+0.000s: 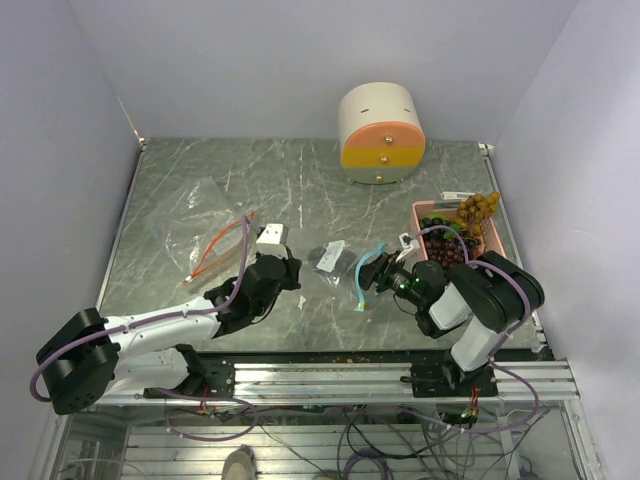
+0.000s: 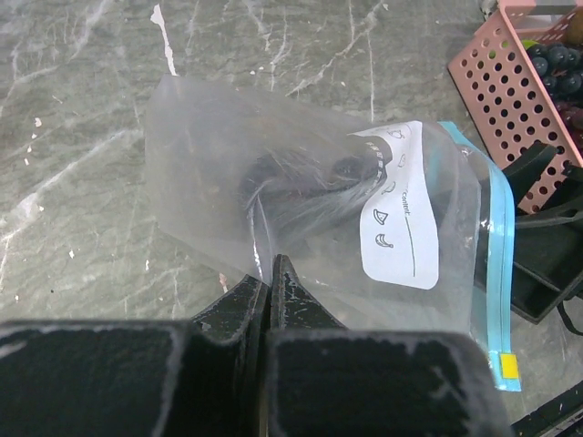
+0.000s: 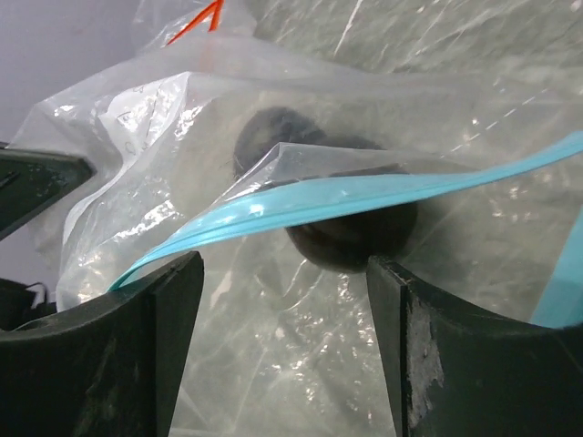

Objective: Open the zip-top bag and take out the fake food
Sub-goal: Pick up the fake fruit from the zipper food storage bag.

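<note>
The clear zip-top bag (image 1: 340, 265) with a blue zip strip (image 3: 364, 193) lies between my two grippers. A dark piece of fake food (image 3: 342, 232) sits inside it, and it also shows in the left wrist view (image 2: 296, 177). My left gripper (image 2: 271, 273) is shut and pinches the bag's closed end (image 2: 273, 228). My right gripper (image 3: 282, 300) is open at the bag's mouth, its fingers (image 3: 155, 314) on either side of the lower plastic under the zip strip. The mouth is parted. A dark purple grape bunch (image 1: 445, 240) and a tan grape bunch (image 1: 478, 207) lie in the pink basket (image 1: 420, 210).
A second, empty clear bag with an orange zip (image 1: 215, 240) lies at the left. A round cream and orange container (image 1: 380, 132) stands at the back. The pink basket (image 2: 496, 86) is close to the bag's right side.
</note>
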You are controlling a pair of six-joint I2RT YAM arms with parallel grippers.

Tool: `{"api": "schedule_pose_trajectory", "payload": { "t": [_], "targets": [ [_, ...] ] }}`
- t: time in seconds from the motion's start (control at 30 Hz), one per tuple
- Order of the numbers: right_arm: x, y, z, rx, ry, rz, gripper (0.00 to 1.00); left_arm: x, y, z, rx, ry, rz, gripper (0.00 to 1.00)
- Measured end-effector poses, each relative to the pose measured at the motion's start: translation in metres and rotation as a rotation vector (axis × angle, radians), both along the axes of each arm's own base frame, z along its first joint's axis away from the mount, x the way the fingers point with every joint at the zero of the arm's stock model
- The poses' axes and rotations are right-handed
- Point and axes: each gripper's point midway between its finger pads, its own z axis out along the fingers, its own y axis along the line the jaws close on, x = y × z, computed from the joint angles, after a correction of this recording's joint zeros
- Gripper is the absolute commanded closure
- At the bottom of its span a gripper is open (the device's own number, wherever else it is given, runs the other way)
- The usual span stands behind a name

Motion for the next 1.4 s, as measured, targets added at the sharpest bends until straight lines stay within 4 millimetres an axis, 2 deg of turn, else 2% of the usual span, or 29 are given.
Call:
{"api": "schedule_pose_trajectory", "payload": {
  "t": [0.13,0.3,0.4,0.63,0.73,0.9,1.03,1.13,1.27,1.4],
  "targets": [
    [0.012,-0.005,0.003,-0.061,-0.043,-0.043,0.25,0.0,0.001,-0.001,-0.002,0.003,0.005,0.92],
    [0.03,-0.004,-0.008,-0.151,-0.043,-0.077,0.22,0.0,0.003,-0.005,0.001,0.01,0.006,0.92],
    [0.041,0.006,-0.011,-0.208,-0.057,-0.081,0.2,0.0,0.003,-0.005,0.0,0.011,0.004,0.91],
    [0.049,0.03,-0.012,-0.317,-0.099,-0.059,0.2,0.001,0.004,-0.008,0.005,0.018,0.004,0.92],
    [0.055,0.035,-0.017,-0.353,-0.099,-0.054,0.24,0.0,0.004,-0.011,0.01,0.024,0.003,0.92],
    [0.06,0.038,-0.034,-0.406,-0.064,-0.049,0.39,0.0,0.004,-0.014,0.009,0.031,0.002,0.92],
    [0.063,0.038,-0.035,-0.42,-0.052,-0.058,0.43,0.001,0.004,-0.015,0.005,0.035,0.001,0.92],
    [0.065,0.038,-0.035,-0.428,-0.043,-0.073,0.53,0.001,0.006,-0.018,-0.003,0.044,0.006,0.92],
    [0.064,0.031,-0.035,-0.442,-0.023,-0.103,0.62,0.001,0.011,-0.019,-0.019,0.053,0.013,0.92],
    [0.053,0.015,-0.032,-0.462,0.002,-0.14,0.62,0.001,0.015,-0.017,-0.04,0.053,0.024,0.92]
  ]
}}
